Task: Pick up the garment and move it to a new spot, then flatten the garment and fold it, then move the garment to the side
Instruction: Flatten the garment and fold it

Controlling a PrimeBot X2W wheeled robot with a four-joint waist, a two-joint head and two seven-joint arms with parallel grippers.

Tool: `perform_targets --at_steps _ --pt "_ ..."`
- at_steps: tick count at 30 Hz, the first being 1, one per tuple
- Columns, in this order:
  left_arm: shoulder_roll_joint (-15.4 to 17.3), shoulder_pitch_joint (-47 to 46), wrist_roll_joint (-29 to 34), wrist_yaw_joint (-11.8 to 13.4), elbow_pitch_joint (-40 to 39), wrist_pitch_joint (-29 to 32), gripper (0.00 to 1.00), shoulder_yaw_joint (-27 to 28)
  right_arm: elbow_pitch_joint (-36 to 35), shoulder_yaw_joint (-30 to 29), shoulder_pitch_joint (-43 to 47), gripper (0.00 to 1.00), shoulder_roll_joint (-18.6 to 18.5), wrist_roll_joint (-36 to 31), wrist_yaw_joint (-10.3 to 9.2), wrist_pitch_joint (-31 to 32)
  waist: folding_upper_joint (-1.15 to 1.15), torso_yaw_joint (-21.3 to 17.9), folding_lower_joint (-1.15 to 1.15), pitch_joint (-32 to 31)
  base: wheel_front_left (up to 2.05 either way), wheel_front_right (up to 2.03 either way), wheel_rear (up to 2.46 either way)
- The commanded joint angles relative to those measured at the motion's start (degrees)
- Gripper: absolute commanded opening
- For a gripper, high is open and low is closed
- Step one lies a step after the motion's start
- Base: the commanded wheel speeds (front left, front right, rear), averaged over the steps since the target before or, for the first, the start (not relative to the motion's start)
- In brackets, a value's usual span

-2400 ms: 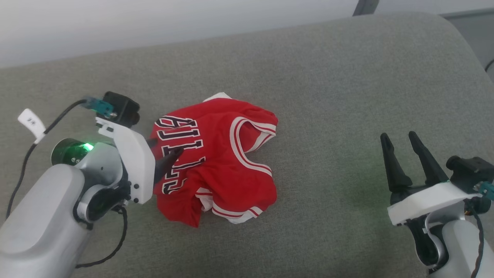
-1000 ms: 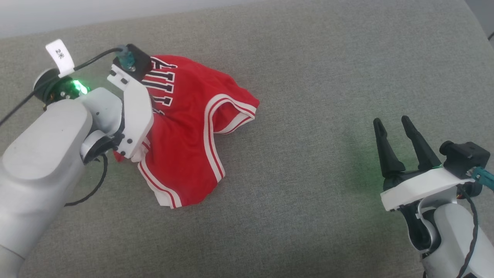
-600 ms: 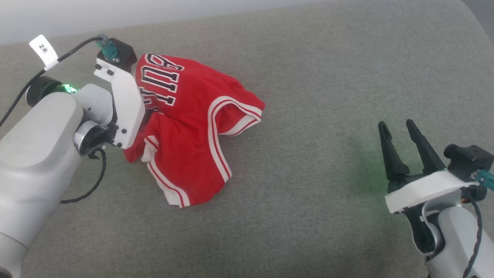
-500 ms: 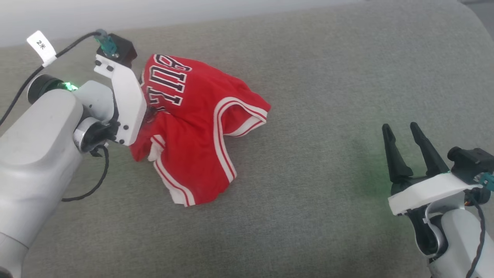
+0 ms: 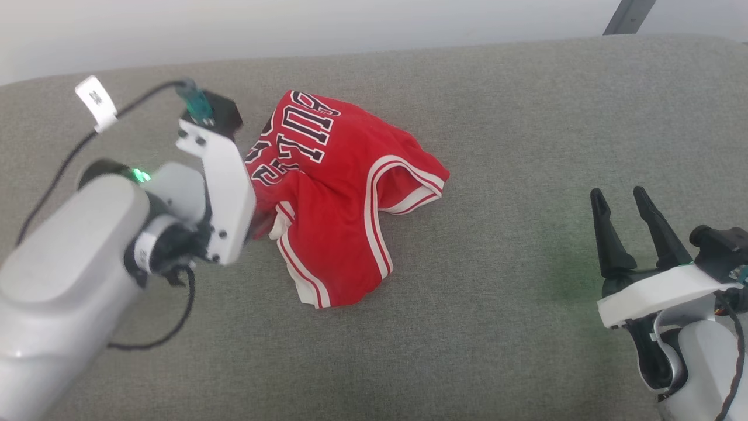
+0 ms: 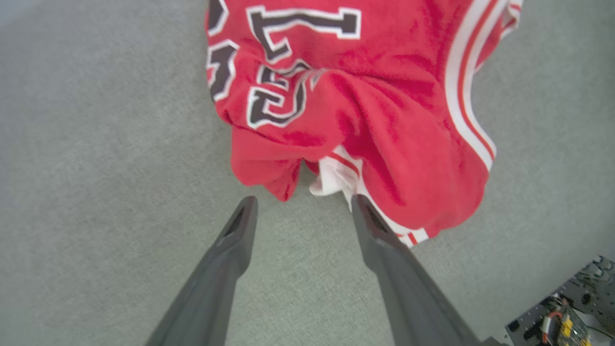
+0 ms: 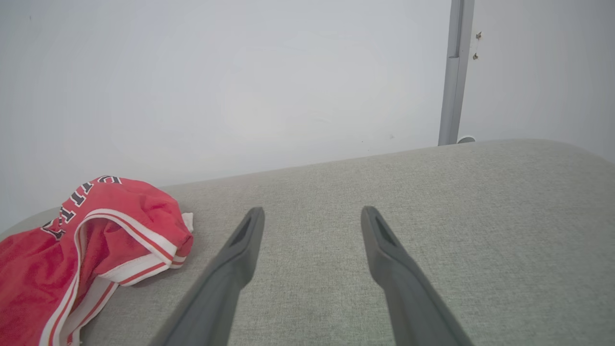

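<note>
The left gripper [image 6: 302,202] is open and empty. Its fingers are standing wide apart with no cloth between them. The red jersey is lying crumpled on the grey cushion [image 5: 526,146] just beyond those fingertips. Its bunched lower edge and a scrap of white trim are sitting just ahead of the gap. Whether the hem is brushing the nearer tip cannot be told. The dark lettering is facing up on the part farthest from the fingers, and a striped armhole is gaping toward the right gripper [image 5: 617,193]. The head camera is also looking from a shifted angle, so a grey post [image 5: 628,14] is now showing against the pale wall [image 5: 292,23].

Bare cushion is stretching ahead of the right fingertips, with the shirt lying well off to their left.

The left forearm is reaching in from the lower left, its white wrist mount tilting down toward the cloth and a black cable with a white tag [image 5: 96,102] looping off it. The right arm is resting low, its fingers spread, released and pointing away.
</note>
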Motion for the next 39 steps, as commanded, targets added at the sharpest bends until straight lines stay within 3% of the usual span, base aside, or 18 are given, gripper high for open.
perform_targets --at_steps 1,9,12,19,28,29,30,34,39 --pt "0.32 1.53 -0.62 0.95 -1.75 0.59 1.00 -0.15 -0.40 -0.10 0.27 1.00 0.26 -0.57 -0.02 0.19 0.00 0.11 0.00 0.00 0.00 0.00 0.00" --pt "2.35 6.70 -1.87 4.24 -6.10 2.41 1.00 -1.06 -1.70 0.14 -0.26 1.00 0.30 -0.40 -0.02 0.69 0.00 -1.42 0.00 1.22 0.00 0.00 0.00" --pt "1.56 7.89 -3.00 4.70 -5.78 1.62 1.00 -0.58 -1.90 0.04 -0.45 1.00 0.37 -0.36 -0.02 0.68 0.00 -2.27 0.00 1.90 0.00 0.00 0.00" --pt "0.00 8.40 -4.78 4.71 -4.01 1.59 1.00 -0.04 -1.64 0.27 -1.04 1.00 0.43 -0.04 -0.02 0.37 0.00 -3.68 0.00 3.07 0.00 0.00 0.00" --pt "-3.51 7.83 -5.85 2.86 1.80 -0.30 1.00 -0.14 -1.04 0.88 -1.31 1.00 0.51 -0.25 -0.02 -0.03 0.00 -4.45 0.00 3.47 0.00 0.00 0.00" --pt "-3.90 7.64 -5.68 2.40 2.69 -0.78 0.45 -0.25 -1.00 0.94 -1.36 1.00 0.56 -0.29 -0.02 -0.04 0.00 -4.48 0.00 3.46 0.00 0.00 0.00" --pt "-4.30 7.55 -5.70 2.24 3.78 -1.23 0.00 -0.14 -0.97 1.05 -1.42 1.00 0.62 -0.30 -0.02 -0.05 0.00 -4.51 0.00 3.44 0.00 0.00 0.00" --pt "-5.36 7.16 -6.42 1.03 6.48 -2.10 0.00 0.02 -0.80 1.05 -1.12 1.00 0.43 -0.34 -0.02 -0.15 0.00 -4.28 0.00 3.11 0.00 0.00 0.00" --pt "-4.06 6.41 -6.35 0.92 6.48 -2.35 0.00 0.71 -0.67 0.50 -0.28 1.00 0.25 -0.53 -0.02 -0.16 0.00 -3.09 0.00 2.23 0.00 0.00 0.00"
